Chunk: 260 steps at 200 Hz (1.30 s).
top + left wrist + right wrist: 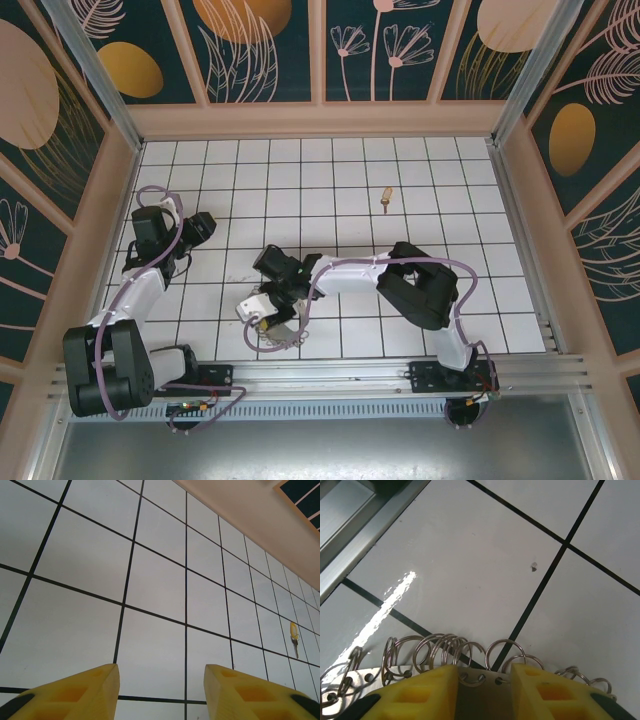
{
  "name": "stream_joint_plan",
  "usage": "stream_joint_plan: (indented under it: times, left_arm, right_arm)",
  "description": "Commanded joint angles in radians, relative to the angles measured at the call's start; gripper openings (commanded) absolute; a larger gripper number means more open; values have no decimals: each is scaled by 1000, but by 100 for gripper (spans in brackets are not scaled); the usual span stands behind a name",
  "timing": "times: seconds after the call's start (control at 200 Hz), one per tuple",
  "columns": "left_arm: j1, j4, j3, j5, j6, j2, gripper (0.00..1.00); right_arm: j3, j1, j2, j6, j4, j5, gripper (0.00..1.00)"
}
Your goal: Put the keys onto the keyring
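**Two pincers, one loose key, ring under my right**

One brass key (386, 198) lay alone on the white tiled floor (330, 160), toward the back wall and right of centre, well apart from both arms. From the left wrist view the key (294, 637) sat far off at the right edge, lying flat on a tile.

My left pincer (203, 226) was at the left side of the floor. Left pincer (160, 680) was spread, holding nothing, with bare tile between the yellow fingers (80, 692).

The keyring (278, 338) lay at the near edge, just beside the aluminium rail (400, 365), with my right pincer (262, 318) over it. Up close, the right pincer (484, 680) stood partly apart, straddling the keyring (450, 650), which was a row of small silvery rings threaded through holes in a flat metal plate. The plate ran behind both fingers. I wasn't pinching it, just standing over it.
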Motion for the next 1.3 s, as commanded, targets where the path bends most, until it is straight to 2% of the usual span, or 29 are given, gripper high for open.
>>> stream_joint_plan:
  times: [0.0, 0.646, 0.841, 0.996, 1.296]
  left_arm:
    - [6, 15, -14, 18, -1, 5, 48]
    - [6, 31, -25, 17, -1, 14, 48]
    - [7, 38, -32, 18, -7, 12, 48]
    - [7, 45, -29, 34, -33, 34, 48]
    - [6, 64, -34, 44, -55, 49, 48]
  right_arm:
    - [19, 1, -22, -44, -83, -27, 35]
    - [-5, 12, -8, -47, -58, -33, 35]
    - [-13, 12, -13, -50, -51, -45, 41]
    - [-17, 22, -20, -82, -57, -23, 42]
    - [-57, 26, -34, -72, 12, -43, 37]
